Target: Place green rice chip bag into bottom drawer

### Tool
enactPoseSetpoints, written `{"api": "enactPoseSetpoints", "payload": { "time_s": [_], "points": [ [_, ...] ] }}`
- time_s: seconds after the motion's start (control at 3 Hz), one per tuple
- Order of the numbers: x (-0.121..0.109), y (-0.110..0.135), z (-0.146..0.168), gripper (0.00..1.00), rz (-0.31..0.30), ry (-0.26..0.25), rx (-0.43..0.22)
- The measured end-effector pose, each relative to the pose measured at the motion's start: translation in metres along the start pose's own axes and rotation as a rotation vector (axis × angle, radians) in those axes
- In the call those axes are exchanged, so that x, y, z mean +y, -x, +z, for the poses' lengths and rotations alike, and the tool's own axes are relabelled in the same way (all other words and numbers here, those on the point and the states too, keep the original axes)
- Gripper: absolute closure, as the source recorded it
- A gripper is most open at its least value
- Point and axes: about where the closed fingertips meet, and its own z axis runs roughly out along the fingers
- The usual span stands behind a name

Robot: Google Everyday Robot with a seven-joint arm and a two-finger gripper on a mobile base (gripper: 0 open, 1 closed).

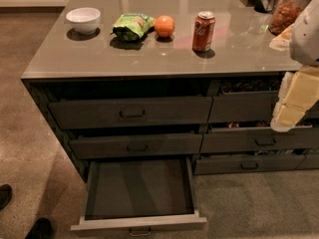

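Because the green rice chip bag (132,26) looks light and soft, we favour pinching its crumpled middle with the right-edge gripper (284,119), which is open.

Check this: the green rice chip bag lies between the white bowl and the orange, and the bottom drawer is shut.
Not shut: the camera view shows the bottom drawer pulled open. The bag does lie between bowl and orange. The gripper hangs at the right, before the other drawers.
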Motion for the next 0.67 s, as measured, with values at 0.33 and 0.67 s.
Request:
{"api": "enactPoseSetpoints", "payload": {
  "time_s": [0.33,0.67],
  "points": [
    [-0.001,0.001,0.000,0.00,0.001,-0.001,-0.004],
    [-0.018,0.031,0.009,0.00,0.039,-0.016,-0.121]
  ]
}}
